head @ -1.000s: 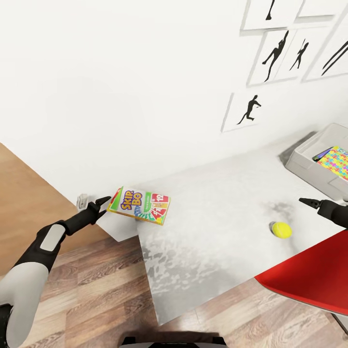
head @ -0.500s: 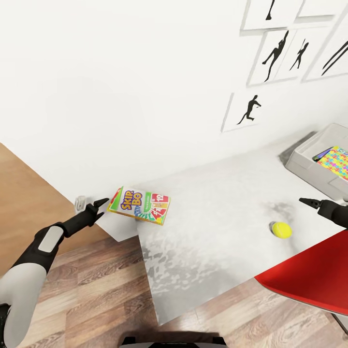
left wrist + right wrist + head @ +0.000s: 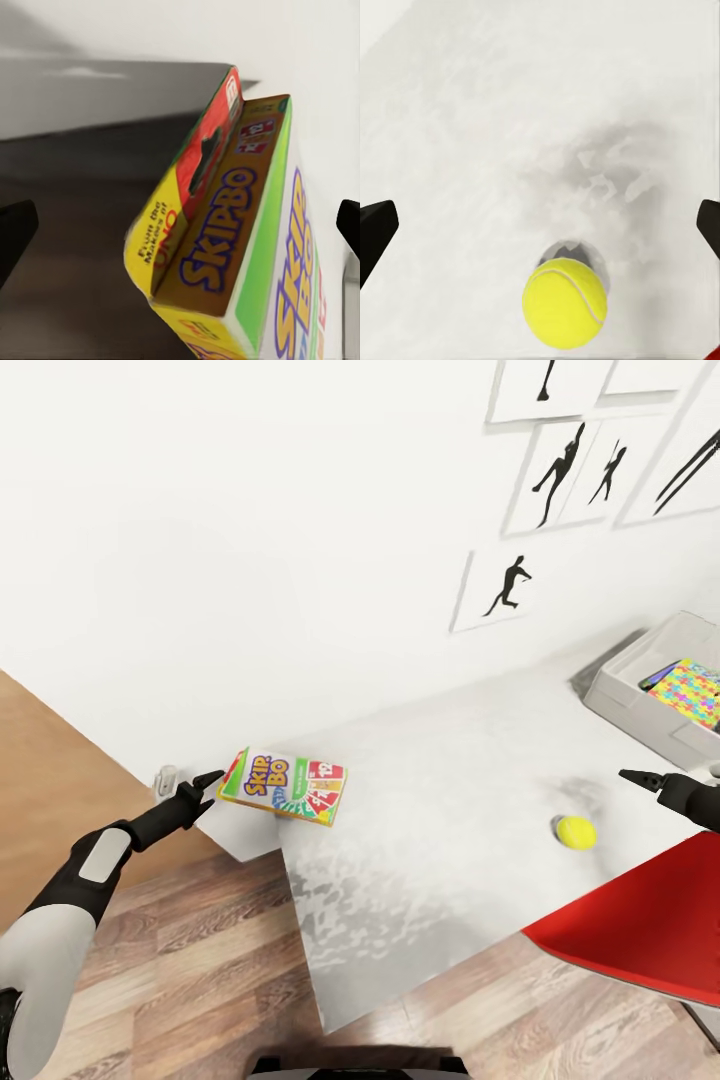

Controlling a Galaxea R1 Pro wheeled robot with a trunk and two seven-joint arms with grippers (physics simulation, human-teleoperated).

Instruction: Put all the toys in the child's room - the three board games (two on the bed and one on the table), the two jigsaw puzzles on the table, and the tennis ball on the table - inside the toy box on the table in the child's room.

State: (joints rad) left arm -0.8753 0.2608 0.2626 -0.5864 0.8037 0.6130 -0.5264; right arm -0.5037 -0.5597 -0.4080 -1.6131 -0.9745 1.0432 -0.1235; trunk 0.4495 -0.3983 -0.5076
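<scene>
Skip-Bo box [image 3: 285,786] sits at the far left corner of the white table [image 3: 440,760], its left end jutting a little past the table edge and lifted slightly off the top. From my head camera I see my left gripper [image 3: 207,784] just beside that overhanging end, fingers spread apart and holding nothing; the left wrist camera shows the box's yellow and green end [image 3: 240,247] close up between the two dark fingertips [image 3: 13,232], with a gap on each side. Behind the gripper a small grey fitting [image 3: 166,777] stands by the wall.

Moving right across the table, the tennis ball [image 3: 576,832] lies on the bare top toward the near edge, well apart from the board game. My right gripper [image 3: 648,780] hovers just to the right of it and a bit farther back, jaws parted and empty; the right wrist camera looks down on the ball [image 3: 564,302] with the fingertips [image 3: 375,229] wide on either side.

At the far right stands the grey toy box [image 3: 640,695], with the colourful jigsaw puzzle [image 3: 688,694] lying inside. A red chair [image 3: 640,920] fills the near right corner.
</scene>
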